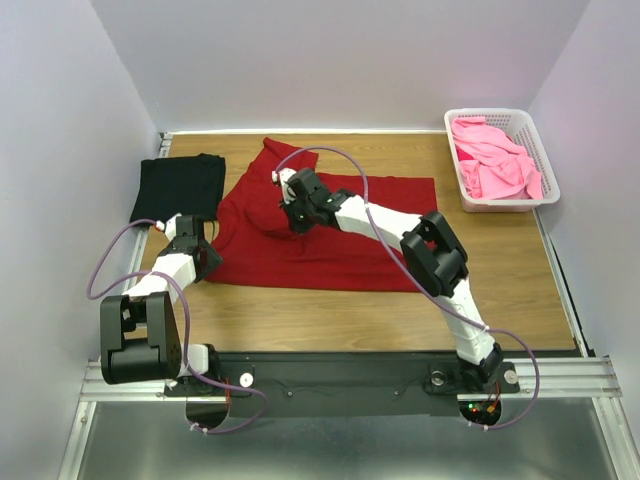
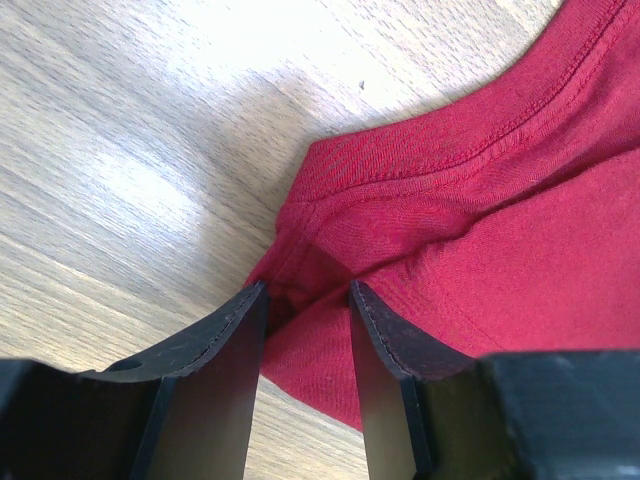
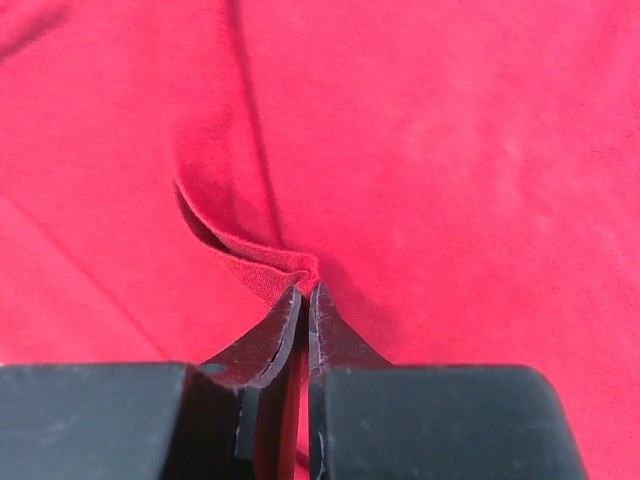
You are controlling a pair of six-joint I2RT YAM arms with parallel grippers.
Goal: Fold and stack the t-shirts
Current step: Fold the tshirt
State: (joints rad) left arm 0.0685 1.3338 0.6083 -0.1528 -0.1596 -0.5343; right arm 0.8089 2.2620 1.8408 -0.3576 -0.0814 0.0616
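Right wrist: right gripper (image 3: pixel 307 290) pinching red tee (image 3: pixel 450 150) | left gripper (image 2: pixel 308 288) half-open astride it

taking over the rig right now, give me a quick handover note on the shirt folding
Grippers: left gripper open, fingers straddling the left edge of the dark red t-shirt, not pinching it. The right gripper is shut on a small fold near that shirt's middle.
Things: dark red t-shirt spread on the table; black t-shirt at far left; pink t-shirts in the white basket at far right.
Done: the black one looks folded.
Left: fold the red one, fold the pink ones, stack all.
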